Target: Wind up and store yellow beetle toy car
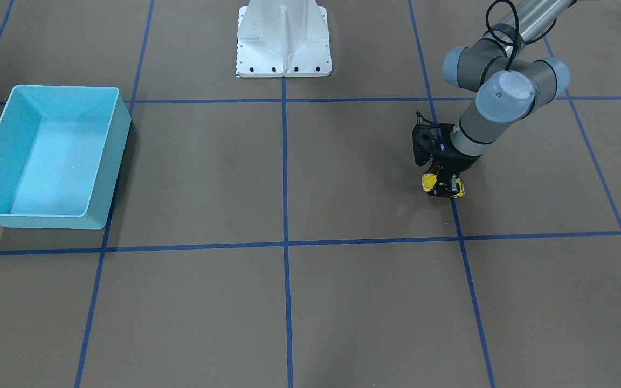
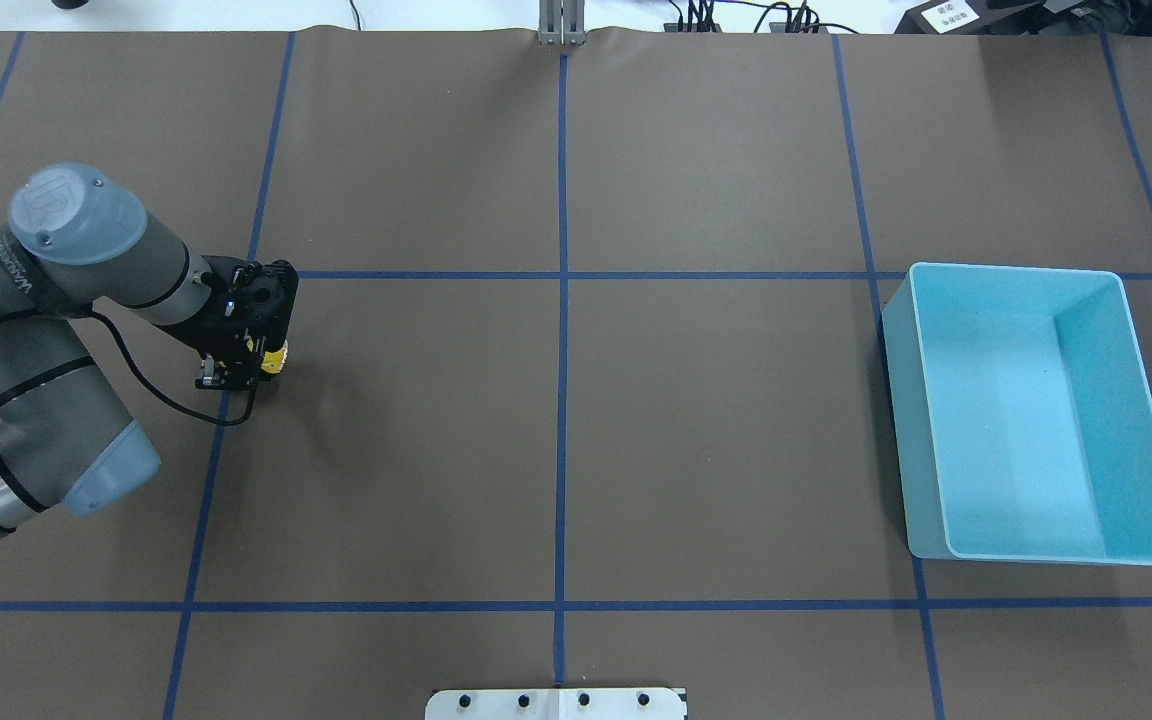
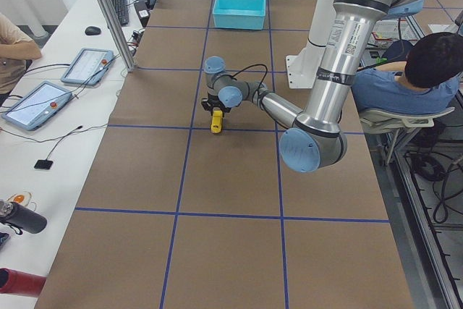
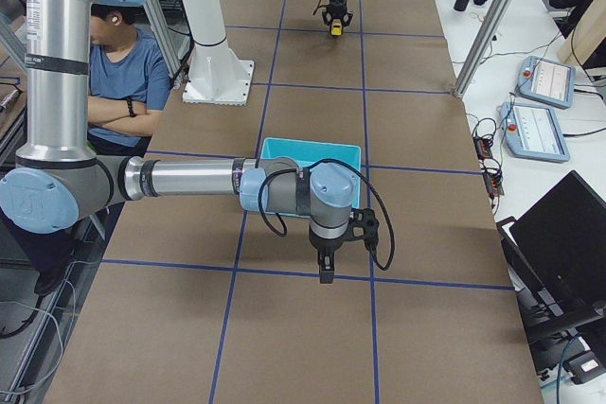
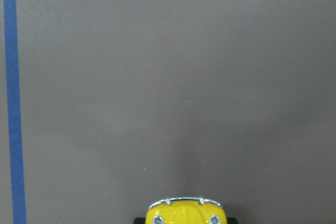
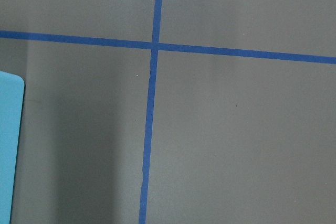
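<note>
Brown surface [image 2: 386, 450], gridded with blue tape lines [image 2: 561, 420]. Nearest in the right-end view, the right gripper [image 4: 327, 270] pointed down close to a tape crossing, with the turquoise bin [image 2: 894, 430] just beyond; could not tell how its jaws stood. At the far end, the left gripper [image 1: 442, 189] was low over the surface, jaws closed on the yellow beetle toy car [image 1: 427, 182], beside a tape line. The left wrist view showed only the car's chrome-trimmed nose.

Brown table [image 1: 343, 302], blue tape grid [image 1: 284, 245], turquoise bin [image 1: 117, 161] at robot's right end, white base plate [image 1: 283, 62] at robot's edge, car [image 1: 427, 182] toward left end, left gripper closed on it.
</note>
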{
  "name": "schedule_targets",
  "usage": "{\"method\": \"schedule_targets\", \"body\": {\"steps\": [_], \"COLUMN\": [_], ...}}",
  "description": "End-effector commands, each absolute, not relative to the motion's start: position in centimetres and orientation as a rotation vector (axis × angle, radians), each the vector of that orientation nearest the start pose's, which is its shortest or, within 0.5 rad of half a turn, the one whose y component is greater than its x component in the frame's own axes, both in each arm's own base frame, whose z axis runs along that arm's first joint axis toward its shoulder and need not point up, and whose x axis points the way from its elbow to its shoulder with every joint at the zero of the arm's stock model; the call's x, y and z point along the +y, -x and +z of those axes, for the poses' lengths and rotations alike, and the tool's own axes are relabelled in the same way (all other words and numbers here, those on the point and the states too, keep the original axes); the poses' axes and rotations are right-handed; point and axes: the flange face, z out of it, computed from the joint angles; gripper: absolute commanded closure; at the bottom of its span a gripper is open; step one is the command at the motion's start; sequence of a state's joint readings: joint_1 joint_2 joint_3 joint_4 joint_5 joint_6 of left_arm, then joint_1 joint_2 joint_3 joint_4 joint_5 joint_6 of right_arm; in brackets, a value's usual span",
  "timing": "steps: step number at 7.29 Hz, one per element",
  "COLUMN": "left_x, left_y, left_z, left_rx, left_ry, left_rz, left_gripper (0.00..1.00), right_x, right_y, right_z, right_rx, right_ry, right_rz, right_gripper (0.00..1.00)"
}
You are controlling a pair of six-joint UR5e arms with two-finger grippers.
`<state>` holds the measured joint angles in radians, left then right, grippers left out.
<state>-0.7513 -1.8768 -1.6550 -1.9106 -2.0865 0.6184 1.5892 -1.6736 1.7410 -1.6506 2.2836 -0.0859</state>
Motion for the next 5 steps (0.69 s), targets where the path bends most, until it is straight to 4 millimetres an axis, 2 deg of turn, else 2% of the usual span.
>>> {"method": "schedule_targets", "body": {"steps": [1,5], "left_x": [-48.6,-48.9], "left_y": [-39.7,-40.0], "left_z": [42.2,43.7], "left_rx": [0.625,0.625], "left_ry": [-0.734,-0.738], "left_rz": [1.527,1.53], "left_gripper": [1.0,1.0], "right_x": [-44.5,-44.5], "right_y": [-7.6,-7.6], "right_z": [63.6,63.6], "right_rx": [-0.713,-0.713], "right_ry": [-0.024,-0.024], "right_rz": [-0.06,-0.06], "right_gripper": [0.0,0.0]}}
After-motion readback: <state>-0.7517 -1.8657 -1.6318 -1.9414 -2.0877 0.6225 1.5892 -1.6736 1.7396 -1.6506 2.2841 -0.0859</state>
